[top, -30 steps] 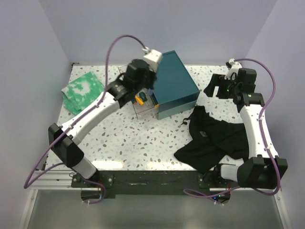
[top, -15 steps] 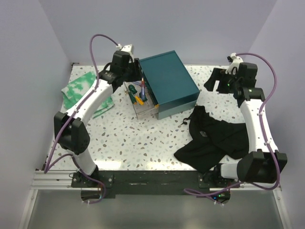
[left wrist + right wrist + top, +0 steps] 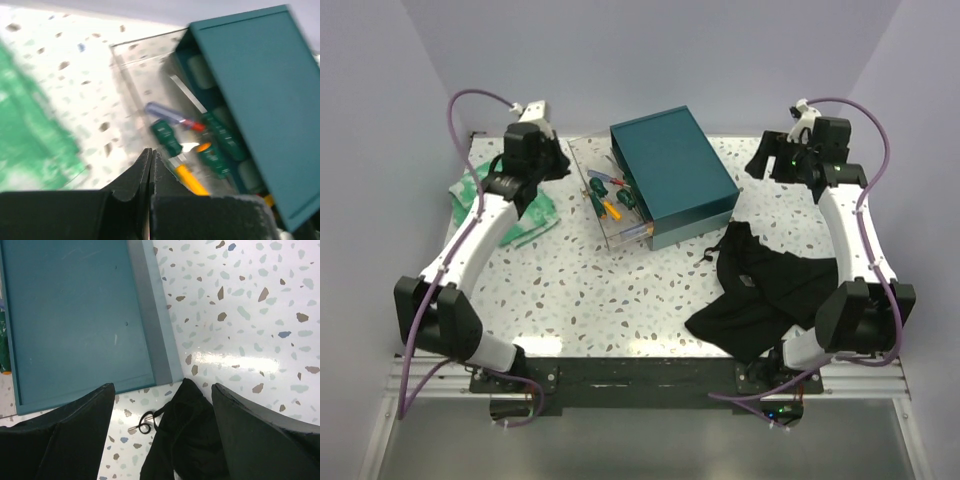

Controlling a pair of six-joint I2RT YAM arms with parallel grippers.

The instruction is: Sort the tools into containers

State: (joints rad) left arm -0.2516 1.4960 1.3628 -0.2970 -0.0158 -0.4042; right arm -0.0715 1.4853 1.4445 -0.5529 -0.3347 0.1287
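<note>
Now: blue-handled screwdriver (image 3: pixel 167 115) lies diagonal in clear box (image 3: pixel 135 65), red end toward teal box (image 3: pixel 260 85); clearest from left wrist. Left end effector (image 3: pixel 150 155) pressed together; right end effector (image 3: pixel 162 390) spread.

Left gripper (image 3: pixel 150 156) hangs over the table's (image 3: pixel 620 290) far-left corner, jaws pressed together; right gripper (image 3: pixel 161 390) hovers far right, fingers spread wide.

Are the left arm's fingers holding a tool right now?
No, the left fingers are pressed shut with nothing between them, and the tools lie in the clear box.
</note>
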